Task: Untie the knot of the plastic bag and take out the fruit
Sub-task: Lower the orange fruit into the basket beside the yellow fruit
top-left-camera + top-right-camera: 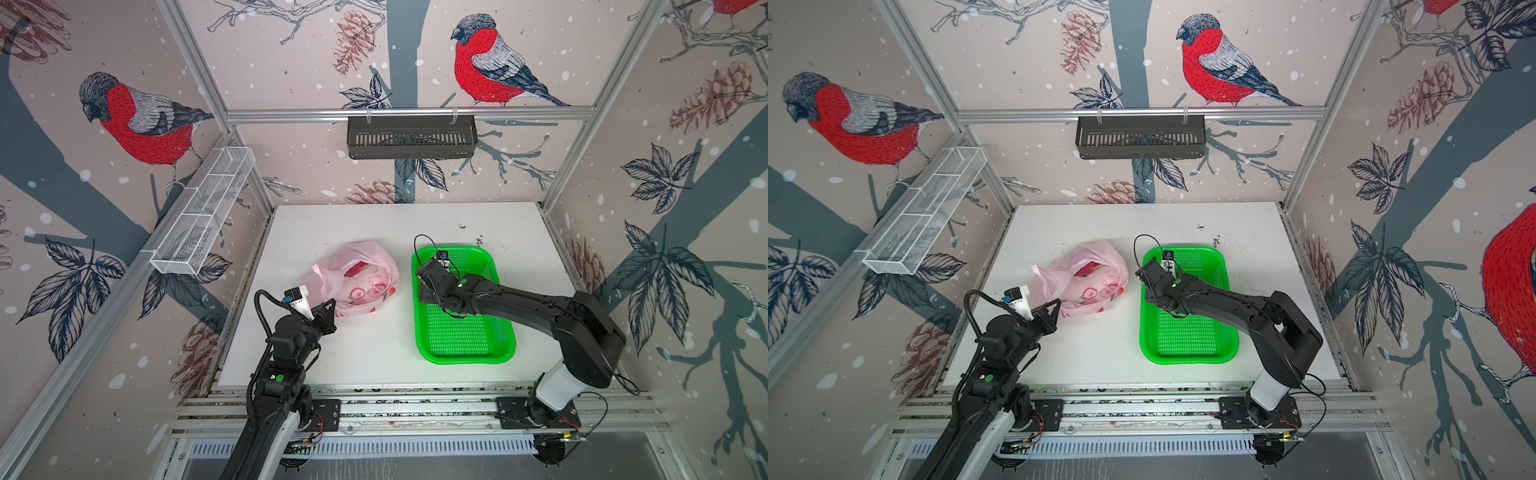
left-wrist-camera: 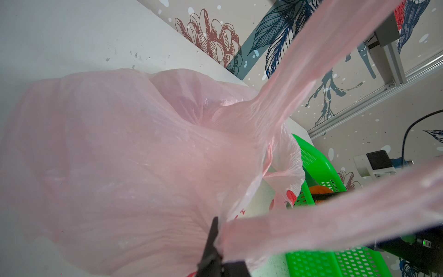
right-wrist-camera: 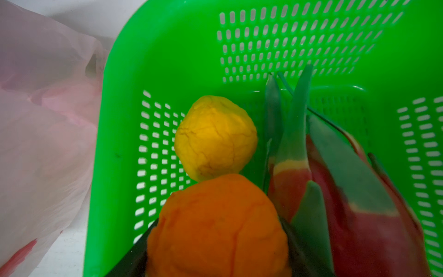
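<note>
The pale pink plastic bag (image 1: 365,291) (image 1: 1096,291) lies on the white table, left of the green basket (image 1: 465,340) (image 1: 1187,336). Its mouth gapes and a red shape (image 1: 358,269) shows inside; the knot is not in view. My left gripper (image 1: 328,309) (image 2: 215,239) is shut on the bag's near edge, by a handle strip (image 2: 335,223). My right gripper (image 1: 432,276) (image 3: 217,239) sits low in the basket's far left corner, shut on the orange ball (image 3: 218,225). A yellow ball (image 3: 215,136) and a dragon fruit (image 3: 359,203) lie beside it.
A black slotted basket (image 1: 411,137) hangs on the back wall and a white wire shelf (image 1: 203,212) on the left wall. The basket's near half (image 1: 461,332) holds nothing. Bare table (image 1: 365,357) lies in front of the bag.
</note>
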